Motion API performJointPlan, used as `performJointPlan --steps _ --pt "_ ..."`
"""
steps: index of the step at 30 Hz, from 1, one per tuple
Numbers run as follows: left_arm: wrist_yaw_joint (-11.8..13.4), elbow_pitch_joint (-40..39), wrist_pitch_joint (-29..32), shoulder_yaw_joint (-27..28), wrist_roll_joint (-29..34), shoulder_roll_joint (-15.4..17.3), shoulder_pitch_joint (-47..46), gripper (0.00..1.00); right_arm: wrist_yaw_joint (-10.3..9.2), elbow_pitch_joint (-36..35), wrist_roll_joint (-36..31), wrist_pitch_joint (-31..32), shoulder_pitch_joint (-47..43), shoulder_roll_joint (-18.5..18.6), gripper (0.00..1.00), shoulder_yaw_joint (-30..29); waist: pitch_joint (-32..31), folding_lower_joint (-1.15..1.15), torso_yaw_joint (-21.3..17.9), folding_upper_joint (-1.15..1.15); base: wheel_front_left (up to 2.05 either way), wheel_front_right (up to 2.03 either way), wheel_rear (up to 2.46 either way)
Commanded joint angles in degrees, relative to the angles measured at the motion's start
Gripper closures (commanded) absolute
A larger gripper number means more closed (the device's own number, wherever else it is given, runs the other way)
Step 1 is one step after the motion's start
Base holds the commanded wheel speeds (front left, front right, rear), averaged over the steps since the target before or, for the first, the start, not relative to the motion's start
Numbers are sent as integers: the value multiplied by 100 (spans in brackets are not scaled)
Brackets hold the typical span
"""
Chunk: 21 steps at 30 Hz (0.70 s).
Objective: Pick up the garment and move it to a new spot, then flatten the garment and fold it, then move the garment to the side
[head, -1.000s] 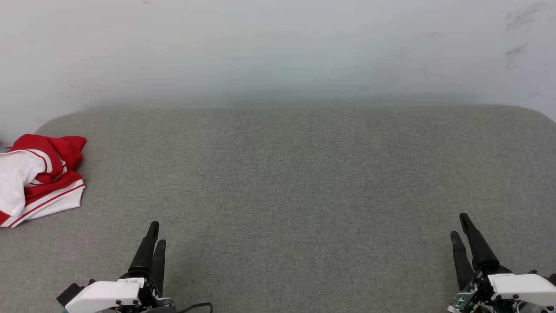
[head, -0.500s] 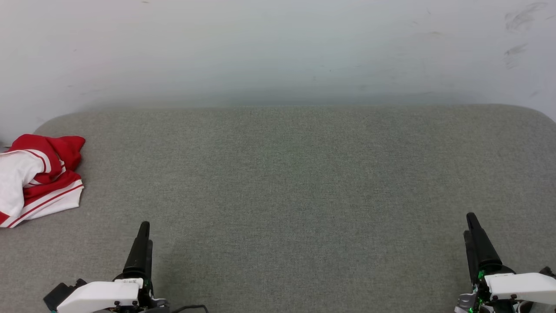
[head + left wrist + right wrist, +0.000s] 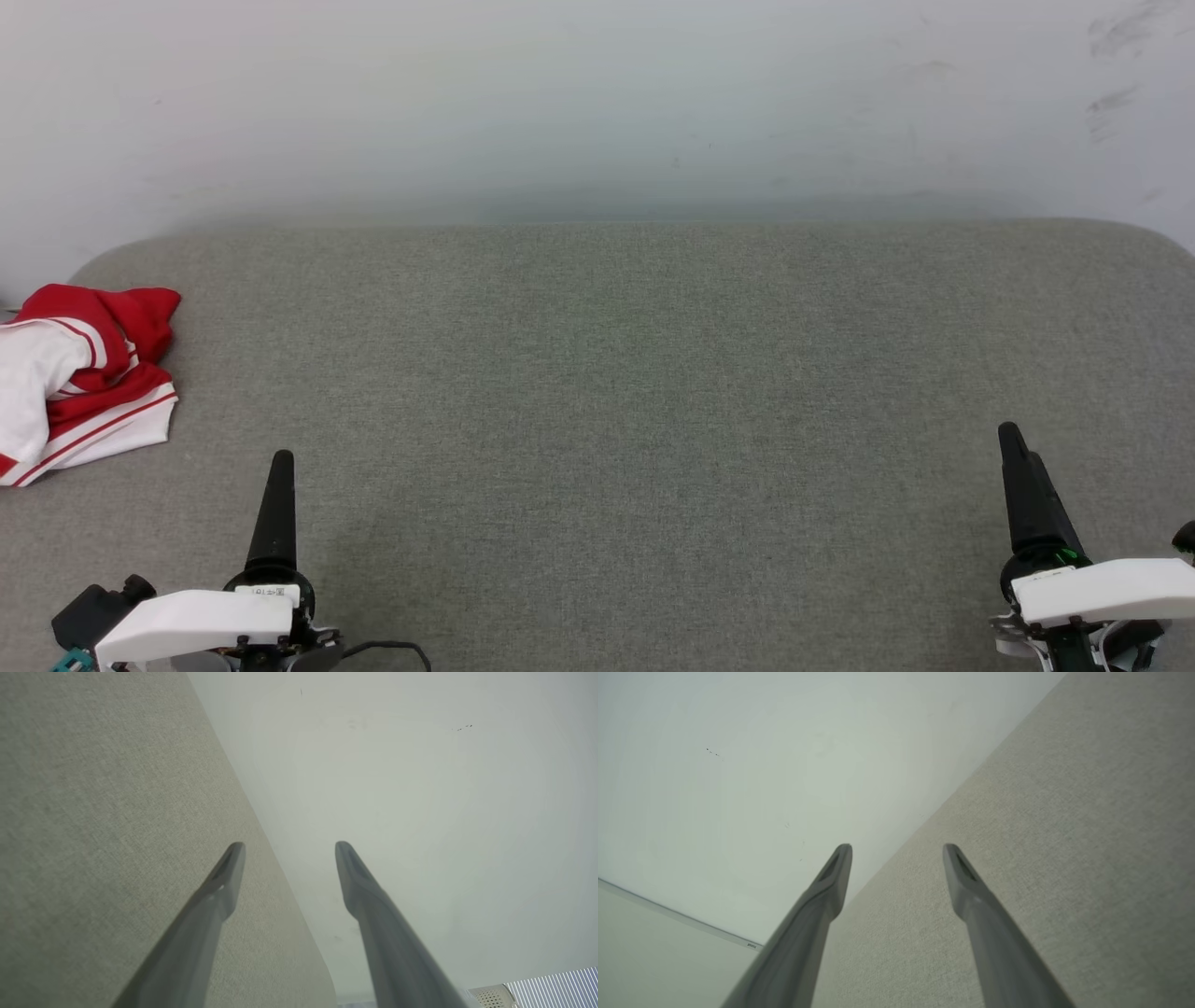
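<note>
A wide surface (image 3: 597, 392) covered in grey-green woven fabric, with rounded far corners, stands against a pale wall (image 3: 597, 103). Faint dark scuff marks (image 3: 1125, 37) show on the wall at upper right. The garment (image 3: 84, 373), red with white parts and striped trim, lies crumpled in a heap at the far left edge of the surface, partly cut off by the frame. The left gripper (image 3: 281, 459) hovers at lower left, near the garment but apart from it. The right gripper (image 3: 1010, 434) is at lower right, well apart from it. Both have their two dark fingers spread and empty.
</note>
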<state>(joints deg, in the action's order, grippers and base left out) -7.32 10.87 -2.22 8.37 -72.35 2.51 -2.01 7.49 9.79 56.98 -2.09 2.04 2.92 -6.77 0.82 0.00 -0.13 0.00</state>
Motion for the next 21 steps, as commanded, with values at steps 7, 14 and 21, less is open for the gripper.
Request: performJointPlan --steps 7,14,21 --pt "-10 -454 -179 172 598 27 -23 0 1 -537 -1084 -192 74 1 0 153 36 0 5 0 0 0 0" --pt "-12 -691 -292 263 1224 30 -29 0 1 -766 -1873 -307 63 0 0 289 61 0 10 0 0 0 0" --pt "172 -994 -416 -37 2345 32 44 0 1 -843 -2854 -428 13 -1 0 417 81 0 16 0 0 0 0"
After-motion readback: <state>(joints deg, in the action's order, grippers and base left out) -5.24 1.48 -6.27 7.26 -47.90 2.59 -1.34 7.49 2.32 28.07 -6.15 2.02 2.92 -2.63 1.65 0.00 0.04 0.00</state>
